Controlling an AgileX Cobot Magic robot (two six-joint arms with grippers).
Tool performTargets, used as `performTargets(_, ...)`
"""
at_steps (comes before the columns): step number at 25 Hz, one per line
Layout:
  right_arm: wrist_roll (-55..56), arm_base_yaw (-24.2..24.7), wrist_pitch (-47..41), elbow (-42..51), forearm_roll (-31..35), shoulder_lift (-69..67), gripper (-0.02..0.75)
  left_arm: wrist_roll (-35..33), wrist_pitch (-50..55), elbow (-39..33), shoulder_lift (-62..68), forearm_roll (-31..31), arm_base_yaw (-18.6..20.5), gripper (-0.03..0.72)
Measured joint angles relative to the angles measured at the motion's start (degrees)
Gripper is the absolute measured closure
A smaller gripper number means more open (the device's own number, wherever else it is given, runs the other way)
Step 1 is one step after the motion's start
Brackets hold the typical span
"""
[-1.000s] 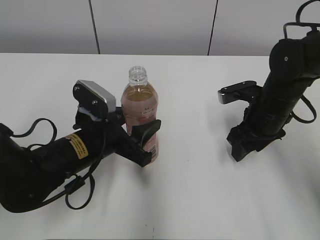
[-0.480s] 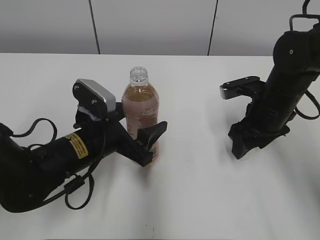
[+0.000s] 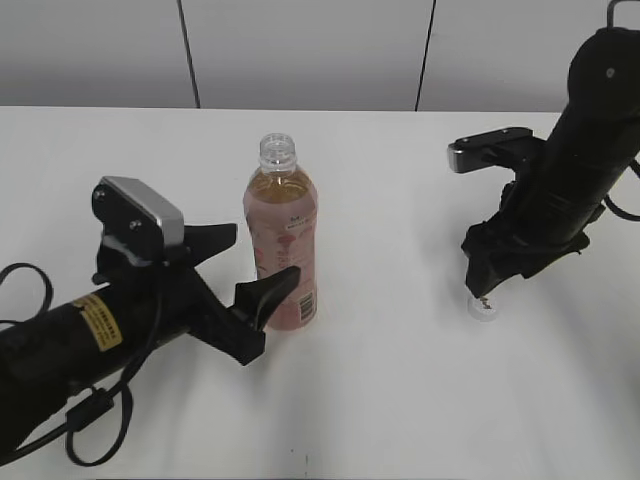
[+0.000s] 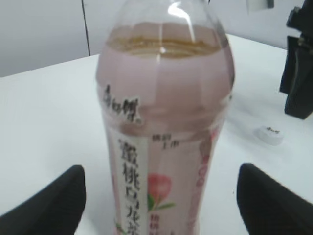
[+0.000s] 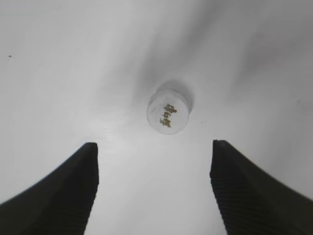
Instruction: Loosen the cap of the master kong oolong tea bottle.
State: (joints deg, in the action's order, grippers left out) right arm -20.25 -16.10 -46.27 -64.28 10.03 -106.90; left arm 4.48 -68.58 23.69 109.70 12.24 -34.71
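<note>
Two hands, both spread wide and gripping nothing. The slim clear plastic bottle of amber tea with its pale pink label (image 3: 281,243) stands upright mid-counter (image 3: 380,400), neck uncapped, with the left hand (image 3: 252,268) just beside it, fingers either side without touching. The small round white plastic cap (image 3: 484,308) lies on the counter, well apart from the bottle, right under the right hand (image 3: 482,280).

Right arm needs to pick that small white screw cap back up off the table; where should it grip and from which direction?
Grip the small white screw cap across its round side wall, coming straight down from above. It lies flat on the white table, printed top up, too low for a sideways approach. The right gripper hangs open just above it; in the wrist view the cap sits ahead of the fingertips, so centre first.
</note>
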Motion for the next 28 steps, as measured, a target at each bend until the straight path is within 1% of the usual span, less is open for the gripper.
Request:
performTargets(6, 0.71, 0.0, -0.95, 0.0, 0.1, 4.91, 0.201, 0.0, -0.02, -6.02, -5.92, -2.84, 0.0, 0.115)
performTargets(7, 0.88, 0.0, -1.17, 0.0, 0.1, 5.34, 0.201, 0.04, -0.08, -6.5, -6.88, -4.09, -0.06, 0.115)
performTargets(9, 1.06, 0.0, -1.63, 0.0, 0.1, 5.93, 0.201, 0.84, -0.31, -7.24, -8.88, -9.22, -0.06, 0.115)
performTargets(11, 1.12, 0.0, -2.07, 0.0, 0.1, 6.06, 0.201, 3.24, -0.38, -7.69, -10.53, -14.49, 1.24, 0.115)
performTargets(13, 1.18, 0.0, -2.49, 0.0, 0.1, 6.06, 0.201, 4.42, -0.38, -7.8, -11.52, -15.16, 4.12, 0.115)
performTargets(15, 1.24, 0.0, -2.73, 0.0, 0.1, 6.06, 0.201, 5.0, -0.38, -7.8, -12.58, -13.14, 8.11, 0.115)
performTargets(18, 1.28, 0.0, -2.97, 0.0, 0.1, 6.06, 0.201, 6.75, -0.33, -7.8, -13.73, -9.3, 16.92, 0.115)
performTargets(21, 1.94, 0.89, -3.25, 0.0, 0.22, 6.06, 0.201, 11.11, -0.28, -7.8, -13.84, -4.68, 27.78, 0.115)
performTargets(23, 2.86, 2.79, -4.23, 0.0, 0.34, 6.06, 0.201, 15.04, -0.09, -7.8, -13.84, 1.54, 35.23, 0.115)
performTargets(24, 3.05, 4.03, -5.2, 0.0, 0.34, 6.06, 0.201, 16.2, 0.23, -7.8, -13.84, 5.09, 38.24, 0.115)
performTargets(26, 3.28, 6.13, -7.56, 0.0, 0.24, 6.47, 0.201, 18.2, 1.87, -7.8, -13.89, 10.67, 41.66, 0.123)
performTargets(28, 4.2, 7.58, -10.15, 0.0, -0.29, 7.75, 0.201, 19.82, 5.91, -7.8, -14.73, 13.85, 43.35, 0.133)
